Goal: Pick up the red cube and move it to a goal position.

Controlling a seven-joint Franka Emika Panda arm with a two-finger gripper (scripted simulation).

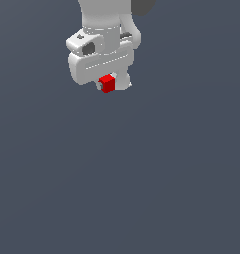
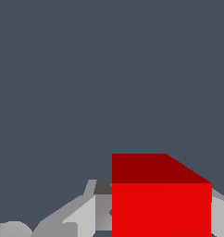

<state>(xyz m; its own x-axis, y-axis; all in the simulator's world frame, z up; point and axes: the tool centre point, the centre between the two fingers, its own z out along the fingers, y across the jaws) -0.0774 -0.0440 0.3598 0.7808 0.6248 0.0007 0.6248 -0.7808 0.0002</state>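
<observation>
red cube (image 2: 161, 208) cut off by wrist view's edge, hand (image 1: 110, 85) fingertips mostly hidden

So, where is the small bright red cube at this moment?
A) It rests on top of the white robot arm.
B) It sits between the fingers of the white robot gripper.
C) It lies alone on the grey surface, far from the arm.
B: in the exterior view the small bright red cube sits at the tip of the white robot gripper, and the wrist view shows grey fingers on both sides of it.
</observation>
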